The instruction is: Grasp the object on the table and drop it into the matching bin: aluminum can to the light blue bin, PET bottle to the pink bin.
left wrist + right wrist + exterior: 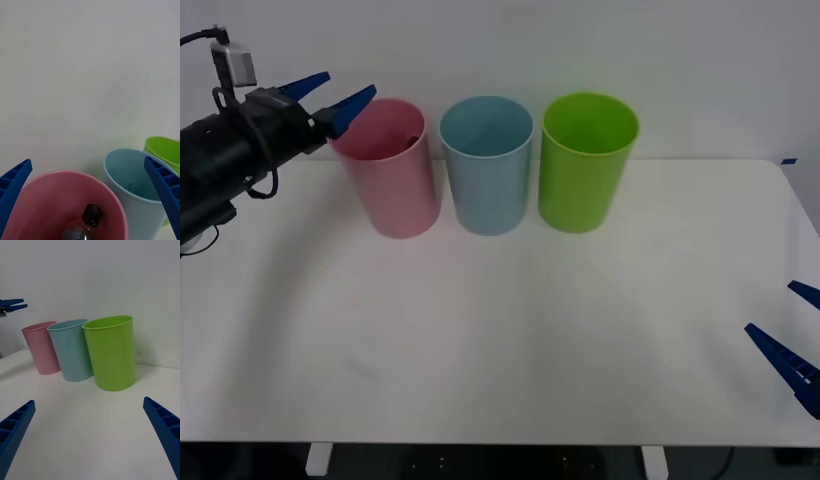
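Near me at the right table edge, my right gripper waits with fingers apart. I see the PET bottle inside the pink bin, far left. My left gripper hangs just above its rim, fingers spread and empty. Next stand the light blue bin and lime green bin.

Lime green bin; white wall

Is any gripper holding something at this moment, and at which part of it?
Nothing is held. The left gripper, jaws open, is above the pink bin, and the PET bottle lies inside that bin. The right gripper is open too.
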`<state>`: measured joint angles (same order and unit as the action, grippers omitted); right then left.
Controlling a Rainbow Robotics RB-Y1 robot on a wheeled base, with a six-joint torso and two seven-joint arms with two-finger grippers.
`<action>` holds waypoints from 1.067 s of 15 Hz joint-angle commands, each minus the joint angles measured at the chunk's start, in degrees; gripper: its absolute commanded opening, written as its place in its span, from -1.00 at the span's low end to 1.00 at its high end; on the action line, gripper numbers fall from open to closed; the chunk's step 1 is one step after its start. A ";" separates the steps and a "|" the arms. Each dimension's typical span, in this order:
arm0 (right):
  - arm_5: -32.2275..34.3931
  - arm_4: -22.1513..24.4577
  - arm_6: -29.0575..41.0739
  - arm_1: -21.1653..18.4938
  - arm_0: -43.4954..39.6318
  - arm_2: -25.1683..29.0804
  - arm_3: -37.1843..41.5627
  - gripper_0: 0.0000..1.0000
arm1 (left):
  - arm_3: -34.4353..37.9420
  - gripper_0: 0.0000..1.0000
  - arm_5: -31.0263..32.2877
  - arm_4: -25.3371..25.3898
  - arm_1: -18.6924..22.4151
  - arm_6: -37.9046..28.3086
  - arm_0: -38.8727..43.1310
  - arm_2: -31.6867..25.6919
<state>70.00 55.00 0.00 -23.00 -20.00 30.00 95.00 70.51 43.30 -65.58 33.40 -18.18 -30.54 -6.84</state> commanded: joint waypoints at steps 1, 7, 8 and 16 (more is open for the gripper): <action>0.00 0.00 0.00 0.00 0.00 0.00 0.00 1.00 | 4.47 1.00 2.05 2.56 0.00 0.60 5.93 -2.30; 0.00 0.00 0.00 0.00 0.00 0.00 0.00 1.00 | 9.91 1.00 13.21 4.85 0.00 4.47 18.68 -10.56; 0.00 0.00 0.00 0.00 0.00 0.00 0.00 1.00 | 10.00 1.00 15.05 5.73 0.00 6.66 20.96 -11.70; 0.00 0.00 0.00 0.00 0.00 0.00 0.00 1.00 | 10.00 1.00 26.57 7.40 0.00 20.99 34.67 -19.08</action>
<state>70.00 55.00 0.00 -23.00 -20.00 30.00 95.00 80.51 68.80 -58.22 33.40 2.13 3.01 -25.32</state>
